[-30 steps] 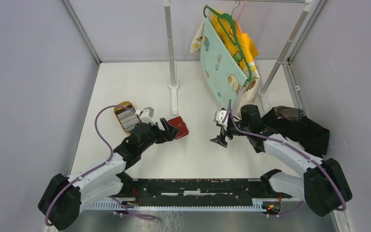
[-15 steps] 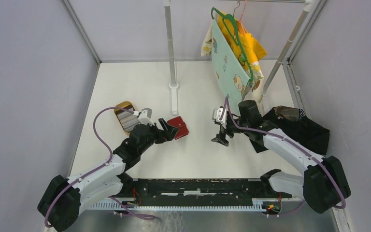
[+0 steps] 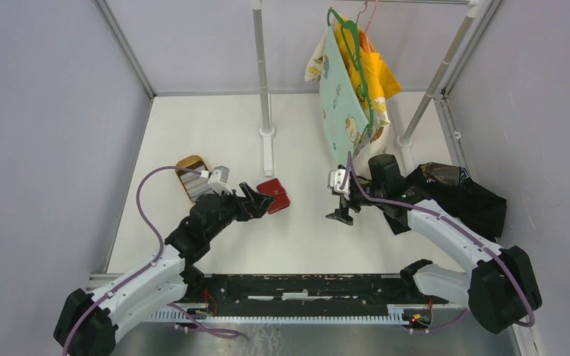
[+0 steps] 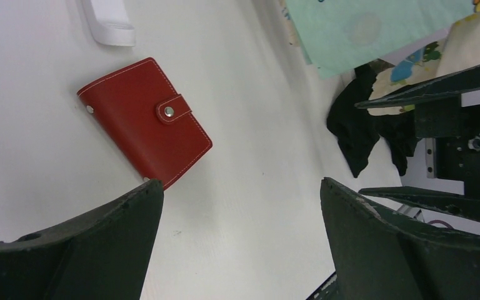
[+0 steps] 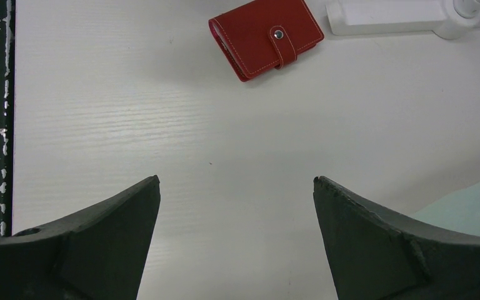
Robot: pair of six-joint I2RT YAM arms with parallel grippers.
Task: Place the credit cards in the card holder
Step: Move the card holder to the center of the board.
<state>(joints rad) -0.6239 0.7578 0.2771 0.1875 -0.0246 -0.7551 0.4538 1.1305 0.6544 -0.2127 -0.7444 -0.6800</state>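
Observation:
The red card holder [image 3: 274, 196] lies closed and snapped on the white table; it also shows in the left wrist view [image 4: 145, 120] and in the right wrist view [image 5: 265, 37]. My left gripper [image 3: 256, 200] is open and empty just left of it, close to its edge. My right gripper [image 3: 339, 208] is open and empty, well to the right of the holder. The credit cards [image 3: 192, 182] lie stacked in a tan oval tray [image 3: 187, 162] behind my left wrist.
A white rack foot [image 3: 268, 152] stands just behind the holder. Clothes on a green hanger [image 3: 352, 81] hang above the right arm. A black cloth heap [image 3: 460, 194] lies at the right. A black strip [image 3: 297, 285] runs along the near edge.
My left gripper has risen a little. The hanging clothes have swung on the rail. The right gripper has barely moved.

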